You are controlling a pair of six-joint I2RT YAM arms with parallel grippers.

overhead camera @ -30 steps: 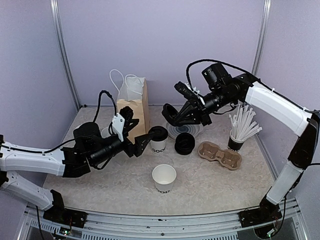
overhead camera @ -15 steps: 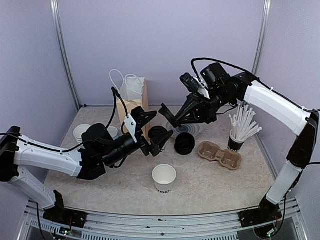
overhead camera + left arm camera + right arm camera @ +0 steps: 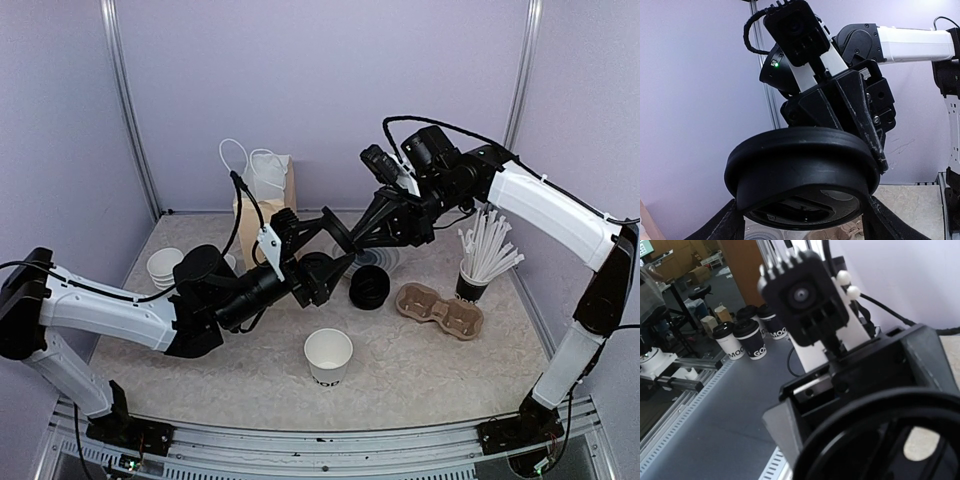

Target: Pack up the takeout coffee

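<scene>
My right pincer holds up a loose black lid, which my left pincer (image 3: 312, 272) is reaching to take. The lid now hangs in the air, tipped, with no cup under it. The left pincer is open around it and just closing, with a finger (image 3: 730, 227) showing on either side below the lid. My right pincer (image 3: 340, 232) has risen a little. It sits just beyond and above the lid, and its jaws are nearly closed. It still holds the lid.

Finding: the lid is picked up and packing is not complete. I judge that a handover comes next.

Surroundings, left to right:
- A nested stack of white cups (image 3: 163, 265) sits on the table well left of the left pincer.
- A brown paper bag (image 3: 268, 205) stands upright behind that pincer. I cannot tell whether its mouth is open.
- An open white cup (image 3: 328, 355) stands on the near side, below that pincer.
- A stack of black lids (image 3: 369, 288) lies below the right pincer.
- A cardboard carrier (image 3: 440, 308) is to that pincer's right.
- A cup of straws (image 3: 485, 255) is farther right.

Obstruction: the right pincer holds the lid, so any forward push risks a knock. The tilted lid is loose, with no coffee under it to spill.
</scene>
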